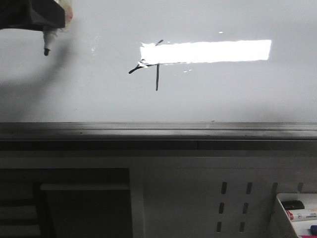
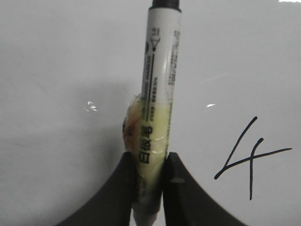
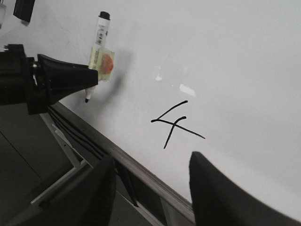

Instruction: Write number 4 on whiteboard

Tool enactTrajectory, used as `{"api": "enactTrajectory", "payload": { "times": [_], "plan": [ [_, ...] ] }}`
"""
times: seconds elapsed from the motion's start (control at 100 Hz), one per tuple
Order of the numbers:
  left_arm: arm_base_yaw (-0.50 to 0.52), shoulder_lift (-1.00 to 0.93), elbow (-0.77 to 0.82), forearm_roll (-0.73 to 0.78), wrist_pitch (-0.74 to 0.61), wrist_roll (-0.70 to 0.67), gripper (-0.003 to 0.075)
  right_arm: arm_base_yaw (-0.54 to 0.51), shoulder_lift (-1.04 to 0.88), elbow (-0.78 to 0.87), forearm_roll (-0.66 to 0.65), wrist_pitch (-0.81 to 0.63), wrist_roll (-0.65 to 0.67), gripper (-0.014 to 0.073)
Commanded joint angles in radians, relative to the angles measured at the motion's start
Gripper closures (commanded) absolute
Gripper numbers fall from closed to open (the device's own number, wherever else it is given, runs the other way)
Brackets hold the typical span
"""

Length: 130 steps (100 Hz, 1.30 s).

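1. The 4 (image 1: pixel 151 67) is drawn on the whiteboard (image 1: pixel 237 94) in thin black strokes: a slanted stroke, a short crossbar and a straight stem.
2. In the front view the bright light reflection (image 1: pixel 205 51) covers the upper part of the 4, so only the lower end of the slant, a bit of its tip and the stem show there.
3. My left wrist view shows the whole 4 (image 2: pixel 251 157), off to one side of the marker (image 2: pixel 157 94) and well apart from it.
4. My left gripper (image 2: pixel 149 179) is clamped on the marker, 1 dark finger (image 2: pixel 127 183) pressed against each side of the barrel.
5. The marker has a white barrel with black print, a yellowish tape wrap (image 2: pixel 141 129) where I hold it, and a black end.
6. In the front view my left gripper (image 1: pixel 47 15) sits at the upper left corner, with the marker tip (image 1: pixel 47 49) pointing down, far to the left of the 4.
7. Whether the tip touches the board, I cannot tell.
8. My right gripper (image 3: pixel 153 188) stands wide, holding nothing, its 2 dark fingers (image 3: pixel 221 188) apart near the grey rail (image 3: pixel 136 167) along the board's edge.
9. From the right wrist view the 4 (image 3: pixel 175 122) lies on the board just beyond those fingers.
10. At the front view's lower right a white tray (image 1: pixel 282 213) holds spare markers (image 1: pixel 302 214).
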Motion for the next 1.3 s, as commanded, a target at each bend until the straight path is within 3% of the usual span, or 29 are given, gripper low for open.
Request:
{"api": "enactTrajectory", "payload": {
  "times": [0.0,0.45,1.17,1.29],
  "plan": [
    [-0.001,0.019,-0.030,0.077,-0.063,-0.078,0.0741,-0.006,-0.008,-0.025,0.042,-0.036,-0.002,0.0274],
    [-0.001,0.130,-0.035,0.113,-0.161,-0.082,0.0741,-0.006,-0.008,-0.025,0.042,-0.036,-0.002,0.0274],
    [-0.001,0.176,-0.070,0.125,-0.171,-0.082,0.0739,-0.006,-0.008,-0.025,0.042,-0.019,-0.002,0.0293],
    [-0.001,0.174,-0.070,0.125,-0.171,-0.082,0.0705,-0.006,-0.008,-0.025,0.042,-0.017,-0.002,0.0293]
  ]
}}
